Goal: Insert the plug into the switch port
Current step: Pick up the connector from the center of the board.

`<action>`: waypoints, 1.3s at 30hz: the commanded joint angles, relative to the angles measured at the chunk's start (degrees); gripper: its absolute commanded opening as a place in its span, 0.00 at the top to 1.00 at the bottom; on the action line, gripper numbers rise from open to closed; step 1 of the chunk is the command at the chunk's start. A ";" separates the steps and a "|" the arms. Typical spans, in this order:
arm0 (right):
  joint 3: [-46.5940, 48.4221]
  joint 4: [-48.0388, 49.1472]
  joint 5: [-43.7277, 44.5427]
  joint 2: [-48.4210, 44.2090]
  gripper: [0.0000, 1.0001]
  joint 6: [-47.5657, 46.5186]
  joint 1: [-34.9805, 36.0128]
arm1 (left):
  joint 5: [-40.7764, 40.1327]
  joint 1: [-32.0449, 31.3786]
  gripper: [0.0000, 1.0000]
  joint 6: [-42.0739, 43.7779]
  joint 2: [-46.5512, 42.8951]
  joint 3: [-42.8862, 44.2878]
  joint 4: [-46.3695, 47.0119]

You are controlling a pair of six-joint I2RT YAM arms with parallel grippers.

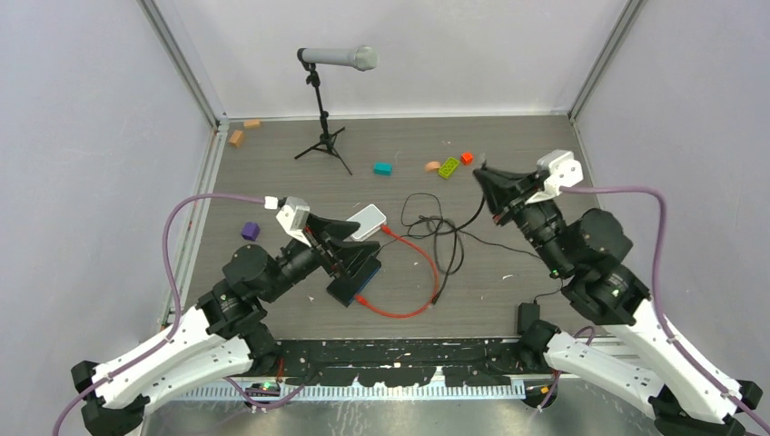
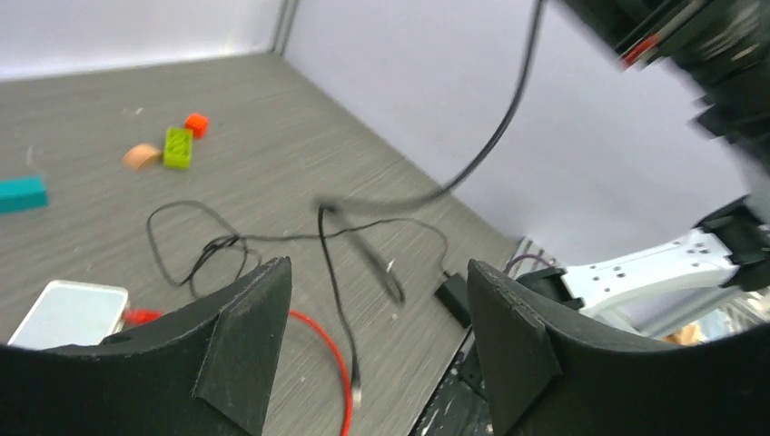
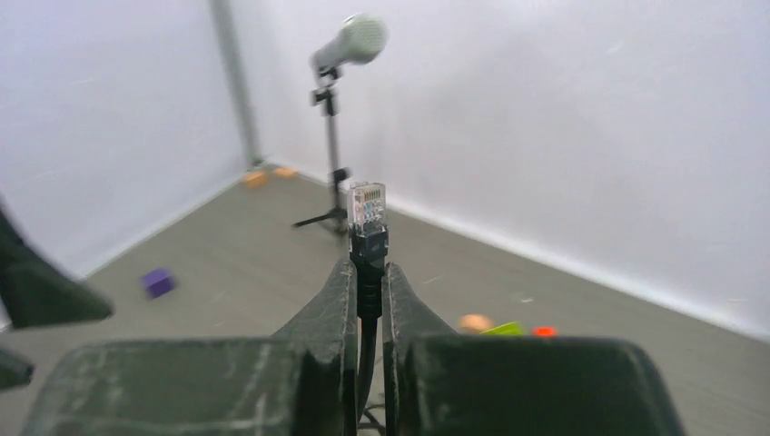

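My right gripper (image 1: 487,193) is raised over the back right of the table. In the right wrist view it (image 3: 368,272) is shut on a black cable just below its clear-tipped plug (image 3: 368,207), which sticks up past the fingertips. The thin red cable (image 1: 434,272) lies in a loop on the table. One end is by the white box (image 1: 368,221), the other (image 1: 360,298) at the blue edge of the flat black box (image 1: 361,274); I cannot tell whether it is seated. My left gripper (image 1: 356,247) hovers over the black box, open and empty (image 2: 377,268).
A tangle of thin black cable (image 1: 436,227) lies mid-table, with a loose end (image 2: 357,395) beside the red cable (image 2: 329,350). A microphone stand (image 1: 322,118) is at the back. Small coloured blocks (image 1: 449,167) are scattered at the back, and a purple one (image 1: 250,231) at the left.
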 commanded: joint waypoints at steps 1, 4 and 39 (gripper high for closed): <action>8.44 -9.31 12.89 4.48 1.00 -12.85 -0.08 | -7.56 -0.19 0.28 -1.49 1.29 1.53 -6.57; 7.73 -10.48 9.67 6.22 1.00 -9.84 -0.11 | -12.38 -0.17 0.28 -3.12 2.25 1.63 -10.32; -10.97 -4.19 1.42 3.51 0.99 -11.92 26.87 | 5.80 -0.19 0.37 -9.67 12.21 -15.82 19.72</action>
